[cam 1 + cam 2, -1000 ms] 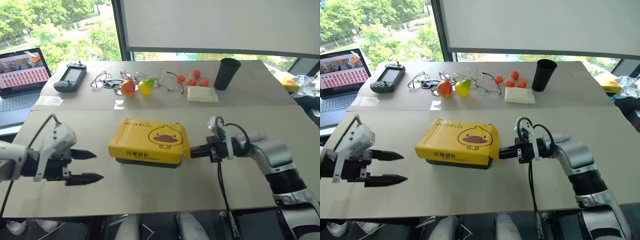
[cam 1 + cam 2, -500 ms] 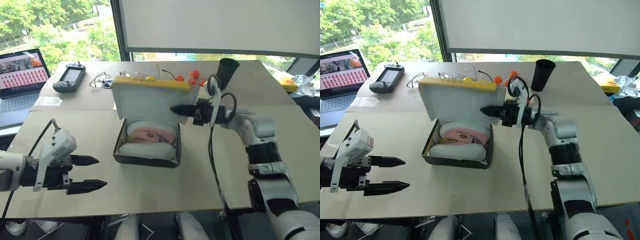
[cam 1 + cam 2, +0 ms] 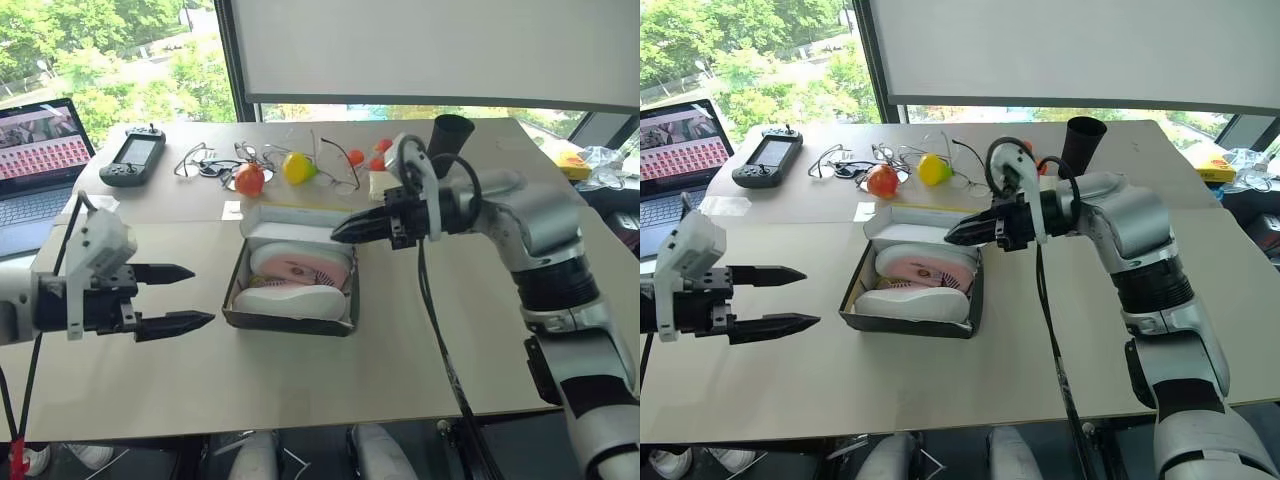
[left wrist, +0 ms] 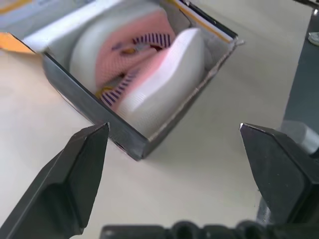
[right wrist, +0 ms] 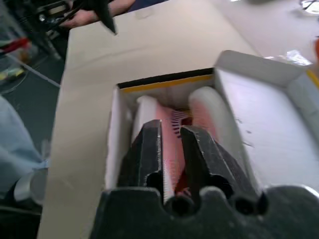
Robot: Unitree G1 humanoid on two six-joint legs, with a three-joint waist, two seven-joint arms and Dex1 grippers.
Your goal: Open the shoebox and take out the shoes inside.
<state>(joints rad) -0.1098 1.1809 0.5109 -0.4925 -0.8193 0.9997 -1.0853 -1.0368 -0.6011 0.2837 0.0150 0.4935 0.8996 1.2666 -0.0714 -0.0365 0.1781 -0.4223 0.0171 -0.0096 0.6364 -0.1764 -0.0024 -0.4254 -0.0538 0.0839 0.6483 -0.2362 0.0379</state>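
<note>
We see the surface (image 3: 150, 390) with wide bare room at its near edge. The shoebox (image 3: 285, 322) sits mid-surface, lid folded back flat, white inside exposed; no lettering is readable. The shoes (image 3: 297, 282) lie inside, filling it wall to wall. Our right hand (image 3: 340, 232) hovers over the far rim, fingers slightly parted, empty. Our left hand (image 3: 200, 297) stands well apart, fully spread, empty.

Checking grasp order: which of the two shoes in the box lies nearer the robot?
The sole-up shoe against the shoebox's near wall; the other shoe lies behind it, toward the lid.
</note>
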